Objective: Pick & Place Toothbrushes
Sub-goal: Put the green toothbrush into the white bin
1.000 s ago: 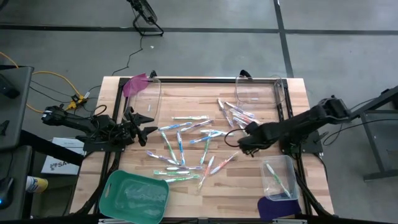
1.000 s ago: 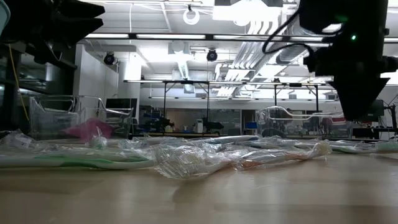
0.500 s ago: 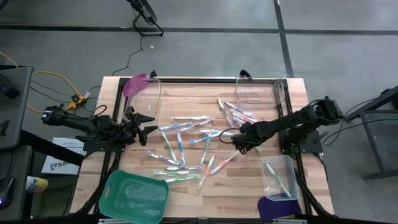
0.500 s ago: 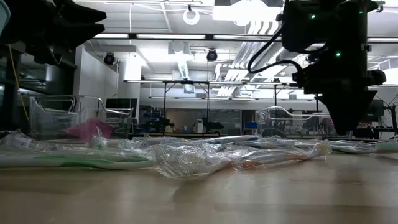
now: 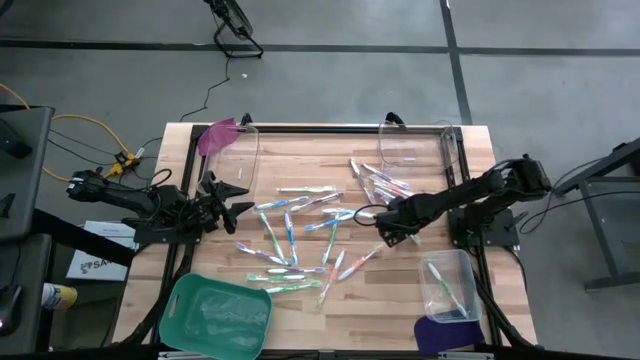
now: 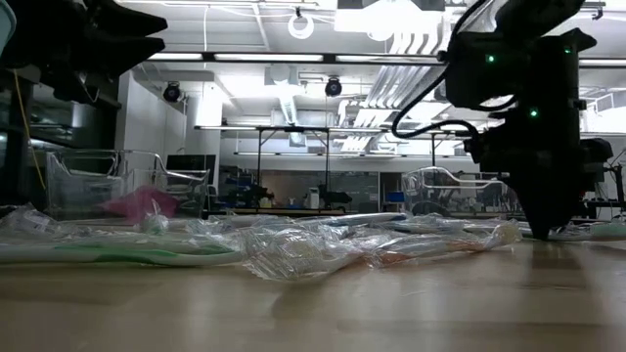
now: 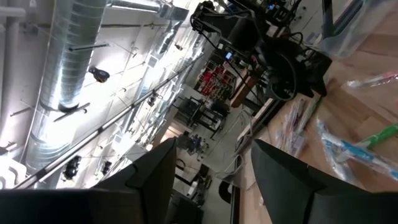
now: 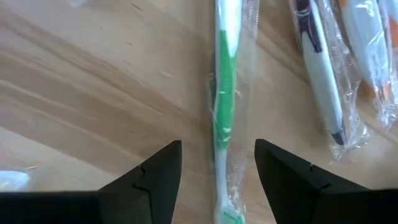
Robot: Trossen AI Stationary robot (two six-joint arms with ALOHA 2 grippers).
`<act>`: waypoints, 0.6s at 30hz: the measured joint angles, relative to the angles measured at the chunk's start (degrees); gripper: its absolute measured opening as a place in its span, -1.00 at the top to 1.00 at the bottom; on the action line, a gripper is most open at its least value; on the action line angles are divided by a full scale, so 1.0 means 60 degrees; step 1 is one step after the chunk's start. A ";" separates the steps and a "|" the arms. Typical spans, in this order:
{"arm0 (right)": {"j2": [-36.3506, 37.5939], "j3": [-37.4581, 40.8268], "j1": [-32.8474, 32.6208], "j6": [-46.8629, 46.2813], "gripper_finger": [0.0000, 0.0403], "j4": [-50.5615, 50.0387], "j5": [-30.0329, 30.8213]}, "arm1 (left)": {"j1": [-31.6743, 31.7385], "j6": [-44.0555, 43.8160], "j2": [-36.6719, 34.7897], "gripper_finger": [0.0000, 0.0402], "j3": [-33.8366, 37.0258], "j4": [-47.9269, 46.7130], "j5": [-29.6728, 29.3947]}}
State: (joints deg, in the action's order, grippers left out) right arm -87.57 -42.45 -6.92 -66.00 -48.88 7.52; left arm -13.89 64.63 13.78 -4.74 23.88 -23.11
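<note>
Hovering spread and empty, the right end effector (image 8: pixel 214 180), fingers (image 8: pixel 158 177) straddling a green toothbrush (image 8: pixel 222 112) in its clear wrapper on the table (image 8: pixel 93 99); lining up lengthwise over the handle, low over the wood in the low view (image 6: pixel 543 220); in the high view sitting near the table's middle-right (image 5: pixel 384 222), at the edge of the scattered toothbrushes (image 5: pixel 300 245).

Judging the step as the approach to a pick; calling for a straight descent, keeping the green handle centred between the fingers, both tips reaching the wood before closing; closing on the stiff handle rather than on loose wrapper alone, since slick film is likely to slip or drag; staying clear of the purple toothbrush (image 8: pixel 323 81) lying just beside, so as not to pinch two at once; lifting level afterward, then carrying toward the clear bin (image 5: pixel 447 285) near the right front corner, already holding one, probably the drop place.

Waiting at the table's left edge, the left end effector (image 5: pixel 232 203), fingers apart and holding nothing; raised and tilted, looking past the pile.
</note>
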 joint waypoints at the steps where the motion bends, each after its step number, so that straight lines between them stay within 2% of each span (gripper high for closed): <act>1: 0.0000 0.0016 0.0000 -0.0005 0.02 -0.0019 0.0006 | 0.0000 -0.0051 0.0000 -0.01 0.0002 0.0000 0.0000; 10: 0.0002 0.0024 -0.0004 0.0096 0.05 0.0093 -0.0005 | 0.0000 -0.0396 0.0000 -0.01 0.0002 0.0004 0.0000; 18: 0.0004 0.0024 -0.0004 0.0374 0.45 0.0083 0.0054 | 0.0000 -0.0956 0.0000 -0.01 0.0001 -0.0004 0.0000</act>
State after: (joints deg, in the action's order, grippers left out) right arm -87.55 -42.30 -6.94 -63.75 -48.38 7.84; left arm -13.89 58.90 13.78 -4.73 23.86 -23.11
